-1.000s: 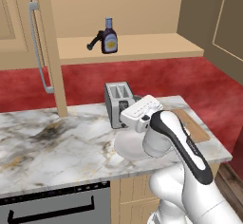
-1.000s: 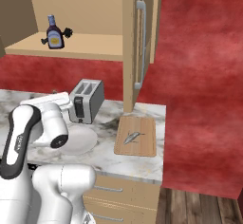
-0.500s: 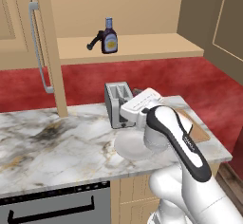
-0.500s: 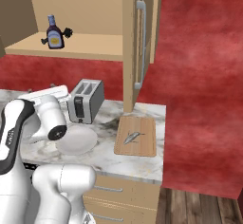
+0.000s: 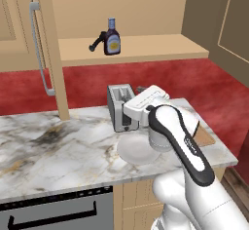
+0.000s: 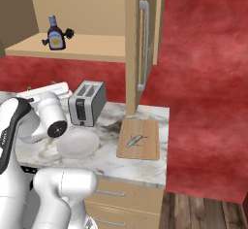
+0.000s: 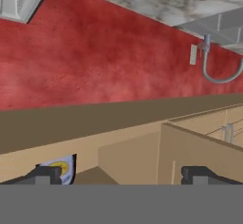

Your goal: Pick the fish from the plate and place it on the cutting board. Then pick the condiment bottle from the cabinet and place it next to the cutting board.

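Going left to right in the right base view: the condiment bottle (image 6: 56, 33) is standing upright on the open shelf of the cabinet (image 6: 97, 48), a small black tool touching or just beside it; below, the arm's hand is hanging over the counter left of the toaster (image 6: 86, 102); the plate (image 6: 77, 143) is lying bare in front of the toaster; further right the fish (image 6: 135, 139) is resting on the cutting board (image 6: 141, 139). So the first half reads as done, and the step in hand is the reach for the bottle. In the hand view the gripper (image 7: 121, 173) is showing its two dark tips set wide apart with nothing between them, and the bottle's label is peeking just beside one tip. Next move, by my judgement: rising toward the shelf, centring the bottle between the jaws, keeping clear of the black tool and the shelf edge, then closing.
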Motion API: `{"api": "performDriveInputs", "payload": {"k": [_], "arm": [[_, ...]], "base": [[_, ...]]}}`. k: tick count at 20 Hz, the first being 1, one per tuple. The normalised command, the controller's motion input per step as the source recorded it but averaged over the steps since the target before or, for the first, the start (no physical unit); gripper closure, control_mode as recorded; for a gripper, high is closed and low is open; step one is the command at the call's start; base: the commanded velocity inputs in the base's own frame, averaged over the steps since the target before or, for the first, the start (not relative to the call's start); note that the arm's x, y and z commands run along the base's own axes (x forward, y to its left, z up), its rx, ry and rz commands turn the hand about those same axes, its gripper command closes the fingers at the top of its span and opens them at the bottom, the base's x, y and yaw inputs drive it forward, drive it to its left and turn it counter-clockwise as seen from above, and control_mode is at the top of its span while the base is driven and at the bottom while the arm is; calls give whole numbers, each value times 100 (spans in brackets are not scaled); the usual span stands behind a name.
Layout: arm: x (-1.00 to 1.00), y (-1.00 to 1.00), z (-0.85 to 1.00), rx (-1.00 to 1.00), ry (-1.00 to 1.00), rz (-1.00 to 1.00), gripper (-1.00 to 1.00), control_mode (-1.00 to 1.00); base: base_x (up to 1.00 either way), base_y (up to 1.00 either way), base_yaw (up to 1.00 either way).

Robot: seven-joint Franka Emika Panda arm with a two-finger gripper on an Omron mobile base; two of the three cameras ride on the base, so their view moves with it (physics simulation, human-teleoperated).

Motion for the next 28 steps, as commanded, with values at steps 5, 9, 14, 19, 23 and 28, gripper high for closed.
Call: {"api": "performDriveInputs", "payload": {"k": [5, 9, 14, 19, 23, 28], "arm": [[0, 0, 19, 0, 7, 0, -100, -100], [0, 0, 21, 1, 8, 0, -100, -100], [0, 0, 23, 1, 7, 0, -100, -100], [0, 0, 22, 0, 4, 0, -100, -100], [0, 0, 17, 0, 1, 0, -100, -100], [0, 0, 12, 0, 0, -2, -100, -100]], "base": [[0, 0, 0], [0, 0, 0], [0, 0, 0], [0, 0, 0], [0, 0, 0], [0, 0, 0]]}}
